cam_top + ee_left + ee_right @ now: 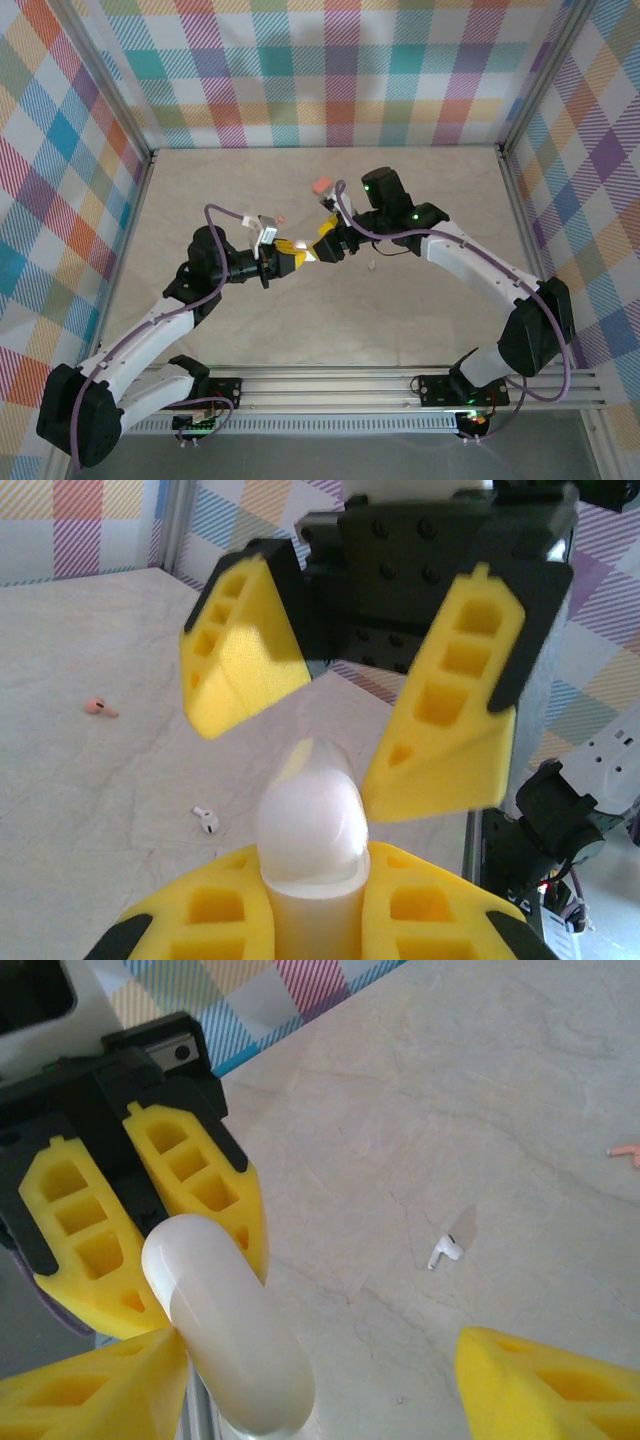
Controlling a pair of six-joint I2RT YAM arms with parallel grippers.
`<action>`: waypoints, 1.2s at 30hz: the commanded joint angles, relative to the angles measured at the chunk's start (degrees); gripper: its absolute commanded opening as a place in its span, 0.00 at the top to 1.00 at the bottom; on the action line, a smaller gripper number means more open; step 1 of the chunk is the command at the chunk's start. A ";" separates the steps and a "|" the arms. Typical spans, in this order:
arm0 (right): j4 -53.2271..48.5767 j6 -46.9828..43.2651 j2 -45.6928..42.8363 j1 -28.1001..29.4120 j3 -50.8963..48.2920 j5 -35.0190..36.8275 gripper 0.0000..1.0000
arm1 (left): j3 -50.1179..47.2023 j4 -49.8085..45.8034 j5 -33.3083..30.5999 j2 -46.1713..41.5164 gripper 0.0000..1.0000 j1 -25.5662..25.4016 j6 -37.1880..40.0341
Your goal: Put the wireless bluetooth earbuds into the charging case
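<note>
**Q:** Where are the earbuds?

**A:** A white earbud [447,1251] lies on its side on the pale table [500,1080], well apart from both my grippers. A salmon-pink earbud [625,1150] lies farther off on the same surface.

**Q:** And the case?

**A:** My left gripper [185,1280] is clamped on the white charging case [225,1330]. The case's rounded end points into my right gripper [318,1355], whose jaws stand wide apart on either side of it, gripping nothing. I cannot tell whether the lid is open.

charging case [228,1332]: glossy smooth white plastic | left tool [312,872] fingers [215,910]: matt yellow plastic | table [470,1090]: matt
</note>
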 commanded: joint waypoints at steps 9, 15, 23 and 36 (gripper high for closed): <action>-0.25 5.14 0.20 -2.50 2.11 6.50 0.30 | -2.33 5.97 0.90 -3.59 1.00 -3.42 -1.28; -0.29 6.09 0.49 -2.58 2.40 8.00 0.30 | -3.08 6.32 0.30 -3.93 1.00 -3.80 -0.47; 0.50 8.02 1.82 -2.75 1.11 10.03 0.30 | -3.64 5.66 -0.14 -3.35 1.00 -4.32 1.42; 0.59 9.64 1.44 -3.99 1.73 9.40 0.29 | -4.36 1.57 -2.19 -3.94 1.00 -4.85 9.73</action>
